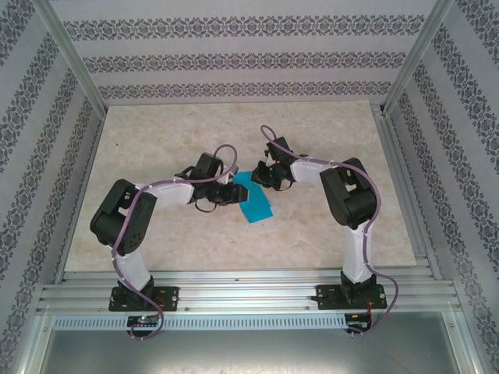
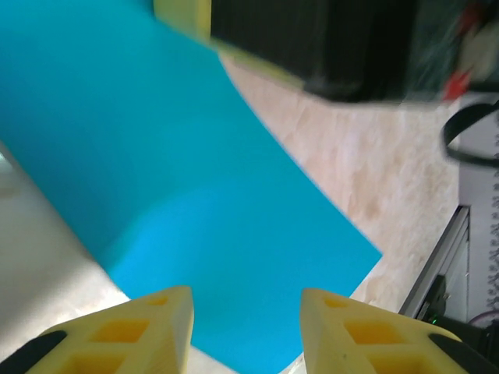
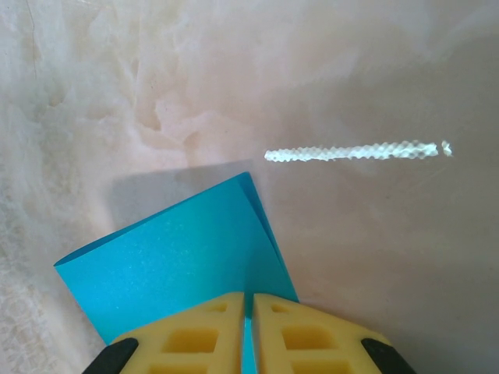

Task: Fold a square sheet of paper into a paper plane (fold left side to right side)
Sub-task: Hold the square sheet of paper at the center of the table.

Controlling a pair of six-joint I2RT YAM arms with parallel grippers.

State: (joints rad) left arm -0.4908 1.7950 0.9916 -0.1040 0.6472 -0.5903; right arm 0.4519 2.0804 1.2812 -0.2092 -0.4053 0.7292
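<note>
Far worktop (image 1: pixel 234 128): free passage.
Centre: left end effector (image 1: pixel 232 192) and right end effector (image 1: pixel 263 179) crowd the square sheet of paper (image 1: pixel 256 206).
Edges: patterned walls (image 1: pixel 31 117).

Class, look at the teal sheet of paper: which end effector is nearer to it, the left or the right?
Right. The right end effector is shut on an edge of the sheet of paper; the left end effector is open, the sheet just beyond its fingertips.
</note>
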